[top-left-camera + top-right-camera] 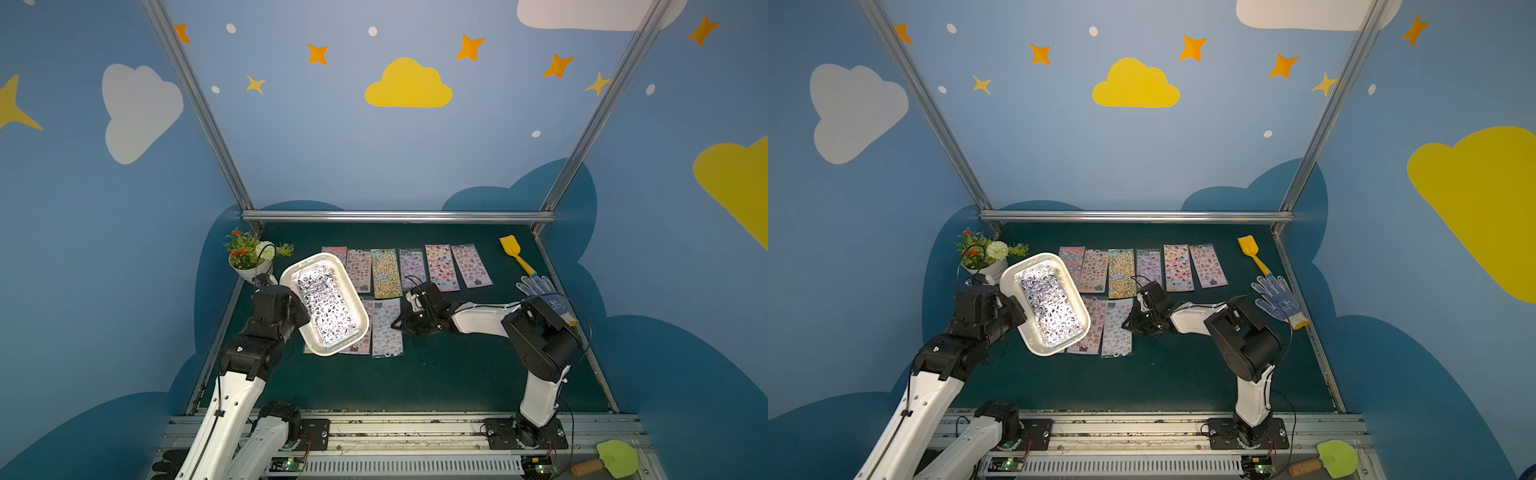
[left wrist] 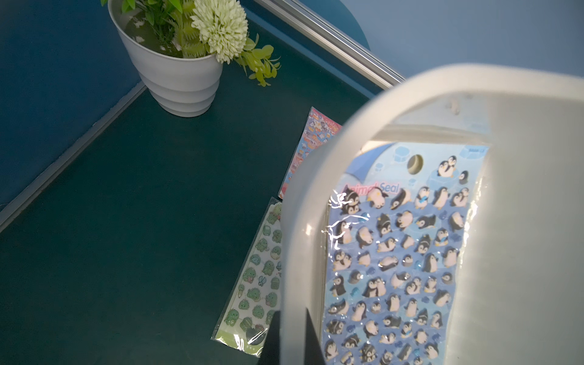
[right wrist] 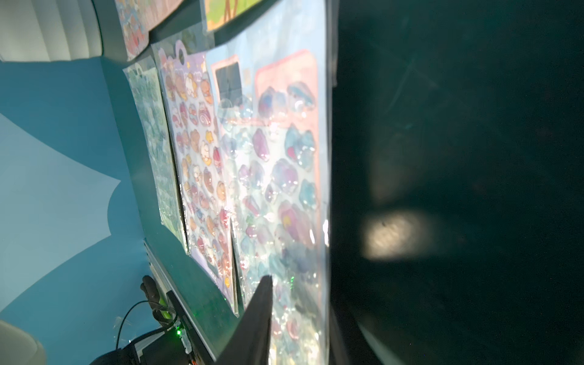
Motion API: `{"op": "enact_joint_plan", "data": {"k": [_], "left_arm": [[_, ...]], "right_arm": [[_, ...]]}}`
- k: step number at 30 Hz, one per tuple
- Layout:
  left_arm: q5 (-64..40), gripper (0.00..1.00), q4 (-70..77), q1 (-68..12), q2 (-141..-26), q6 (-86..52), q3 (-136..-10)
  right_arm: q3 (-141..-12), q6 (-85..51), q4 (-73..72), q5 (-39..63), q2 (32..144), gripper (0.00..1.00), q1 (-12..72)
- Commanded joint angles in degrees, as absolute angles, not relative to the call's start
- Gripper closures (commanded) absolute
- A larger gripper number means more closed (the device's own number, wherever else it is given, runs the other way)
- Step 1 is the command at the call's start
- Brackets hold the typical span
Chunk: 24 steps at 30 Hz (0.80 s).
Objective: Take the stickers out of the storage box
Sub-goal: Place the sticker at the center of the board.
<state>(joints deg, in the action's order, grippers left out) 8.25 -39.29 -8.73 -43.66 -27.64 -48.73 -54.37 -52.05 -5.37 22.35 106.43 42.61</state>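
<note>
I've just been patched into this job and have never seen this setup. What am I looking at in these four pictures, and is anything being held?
Two robot arms stand at the table's near edge, each ending in a two-fingered claw. Two pictures look down from overhead and are nearly the same view. The other two come from cameras on the arms' wrists.

The left claw is shut on the rim of the white box, holding it tilted above the mat. A penguin sheet lies inside.

The right claw sits low at the edge of a pale sheet on the mat; it is slightly open.

More sheets lie on the mat, six in the far row. Also there: a flower pot, a yellow shovel and a glove.
</note>
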Motion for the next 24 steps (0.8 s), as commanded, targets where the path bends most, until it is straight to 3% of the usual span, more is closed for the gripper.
{"op": "enact_joint_plan", "data": {"k": [1, 12, 24], "left_arm": [[8.8, 0.96, -38.0, -8.4, -43.0, -27.5, -48.4], [9.2, 0.96, -37.9, -8.5, -43.8, -27.6, -48.3], [6.5, 0.96, -38.5, -8.5, -47.8, -28.9, -50.6]], "right_arm": [[-53.1, -51.0, -3.1, 20.5, 103.4, 0.67, 42.0], [-51.7, -47.6, 1.7, 19.9, 96.4, 0.57, 39.7], [-53.1, -35.9, 15.4, 17.8, 80.1, 0.51, 36.0]]}}
